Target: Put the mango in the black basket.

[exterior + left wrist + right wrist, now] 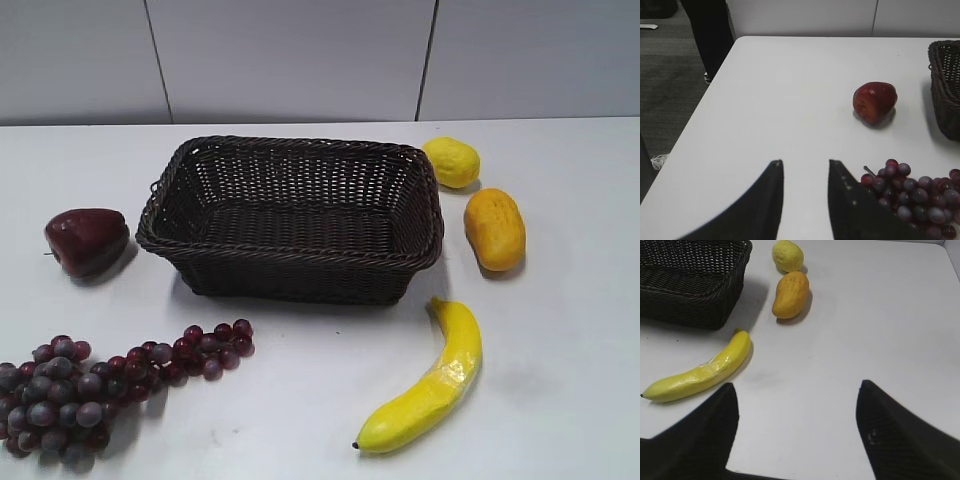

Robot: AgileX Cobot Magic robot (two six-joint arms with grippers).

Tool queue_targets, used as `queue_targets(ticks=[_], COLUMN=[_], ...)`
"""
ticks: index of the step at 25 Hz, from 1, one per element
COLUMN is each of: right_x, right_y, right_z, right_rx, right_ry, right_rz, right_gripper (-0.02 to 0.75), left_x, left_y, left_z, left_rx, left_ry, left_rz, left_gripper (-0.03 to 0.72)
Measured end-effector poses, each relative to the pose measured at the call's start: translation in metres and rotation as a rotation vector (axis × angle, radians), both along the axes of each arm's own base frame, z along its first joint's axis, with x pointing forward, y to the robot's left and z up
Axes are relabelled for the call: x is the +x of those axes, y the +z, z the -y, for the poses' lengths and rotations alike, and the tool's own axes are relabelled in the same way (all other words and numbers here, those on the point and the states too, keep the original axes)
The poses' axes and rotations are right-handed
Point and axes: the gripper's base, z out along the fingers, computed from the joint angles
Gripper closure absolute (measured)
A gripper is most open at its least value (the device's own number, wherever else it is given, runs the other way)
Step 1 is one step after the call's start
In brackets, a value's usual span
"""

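The mango is an oblong orange-yellow fruit lying on the white table just right of the black basket; it also shows in the right wrist view. The basket, dark woven wicker, is empty and shows in the right wrist view and at the edge of the left wrist view. My right gripper is open and empty above bare table, well short of the mango. My left gripper is open and empty beside the grapes. Neither gripper shows in the exterior view.
A lemon lies behind the mango. A banana lies in front of the basket's right corner. A dark red apple sits left of the basket, and purple grapes lie at front left. The table's left edge drops to the floor.
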Motion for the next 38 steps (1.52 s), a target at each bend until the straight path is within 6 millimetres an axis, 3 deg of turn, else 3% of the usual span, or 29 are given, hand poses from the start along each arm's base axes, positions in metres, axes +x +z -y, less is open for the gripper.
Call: queue_targets(ticks=[10, 15, 18, 24, 29, 38], right_x=[0.000, 0.021, 0.047, 0.117, 0.179, 0.292], right_y=[0.000, 0.002, 0.006, 0.006, 0.005, -0.018], right_z=[0.000, -0.002, -0.005, -0.017, -0.030, -0.050], right_rx=[-0.001, -0.035, -0.060, -0.037, -0.009, -0.007], right_ry=[-0.001, -0.011, -0.017, -0.038, -0.043, -0.054], right_rz=[-0.001, -0.115, -0.194, -0.407, -0.525, -0.676], right_gripper=[0.181, 0.181, 0.181, 0.178, 0.118, 0.109], left_x=[0.000, 0.000, 0.000, 0.000, 0.000, 0.000], left_y=[0.000, 0.000, 0.000, 0.000, 0.000, 0.000], left_z=[0.000, 0.000, 0.000, 0.000, 0.000, 0.000], left_rx=[0.000, 0.000, 0.000, 0.000, 0.000, 0.000], left_ry=[0.000, 0.000, 0.000, 0.000, 0.000, 0.000], left_rz=[0.000, 0.000, 0.000, 0.000, 0.000, 0.000], left_gripper=[0.448, 0.448, 0.448, 0.448, 0.448, 0.448])
